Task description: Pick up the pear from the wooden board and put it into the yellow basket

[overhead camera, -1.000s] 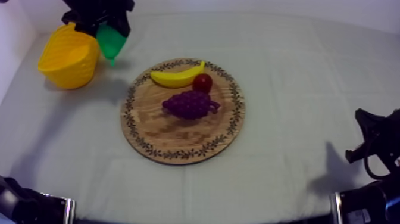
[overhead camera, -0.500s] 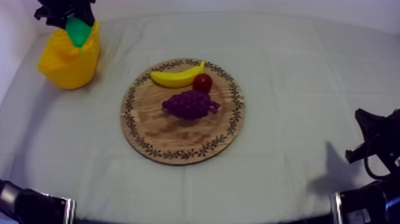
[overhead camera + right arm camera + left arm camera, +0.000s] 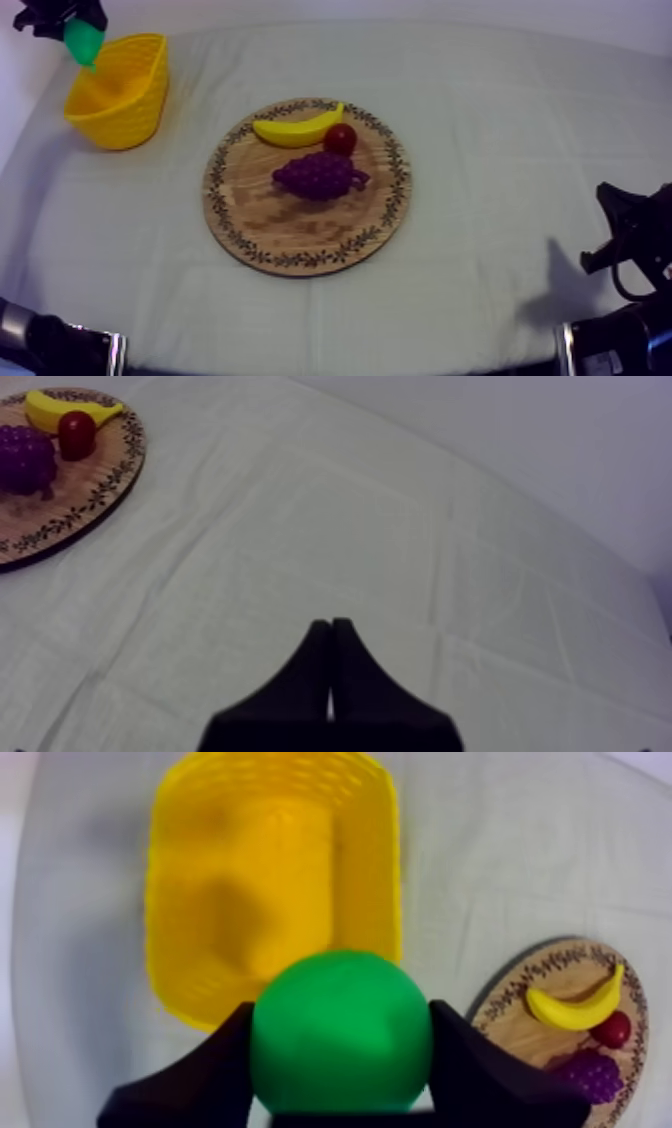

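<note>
Corner of yellow basket (image 3: 200, 902) behind pear (image 3: 340, 1032)

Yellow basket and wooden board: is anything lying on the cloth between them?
No. In the top view the cloth between the yellow basket and the wooden board is bare.

The board (image 3: 300, 240) lies in the middle of the table (image 3: 500, 120). On the board's far part lies the banana (image 3: 297, 128), with the small red fruit (image 3: 341, 138) touching its right end. The grapes (image 3: 320, 175) sit just in front of both, near the board's middle. The basket (image 3: 115, 95) stands on the table behind and to the left of the board, well apart from it. The pear (image 3: 83, 40) hangs between the fingers of the left gripper (image 3: 340, 1017), over the basket's rim on the side away from the board. The right gripper (image 3: 625, 235) sits well to the right of the board, level with its front half.
</note>
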Tool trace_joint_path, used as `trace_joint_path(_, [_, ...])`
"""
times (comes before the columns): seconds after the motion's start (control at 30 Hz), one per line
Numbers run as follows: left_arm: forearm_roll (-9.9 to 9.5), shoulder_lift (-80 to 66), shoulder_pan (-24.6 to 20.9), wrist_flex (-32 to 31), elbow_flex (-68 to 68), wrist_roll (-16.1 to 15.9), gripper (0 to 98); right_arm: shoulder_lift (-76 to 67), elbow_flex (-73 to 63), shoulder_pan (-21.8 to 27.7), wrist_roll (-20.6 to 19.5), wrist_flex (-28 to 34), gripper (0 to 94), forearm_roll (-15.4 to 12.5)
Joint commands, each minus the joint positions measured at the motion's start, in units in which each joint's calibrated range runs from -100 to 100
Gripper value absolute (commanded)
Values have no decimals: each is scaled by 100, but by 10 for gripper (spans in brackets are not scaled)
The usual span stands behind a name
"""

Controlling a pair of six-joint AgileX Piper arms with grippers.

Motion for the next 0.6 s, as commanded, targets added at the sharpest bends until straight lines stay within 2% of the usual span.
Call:
trace_joint_path(0.0, [2, 7, -104, 7, -31, -22, 406, -3, -2, 0, 1, 2, 2, 1])
trace_joint_path(0.57, [68, 560, -259, -121, -259, -49, 408, -3, -2, 0, 1, 2, 2, 1])
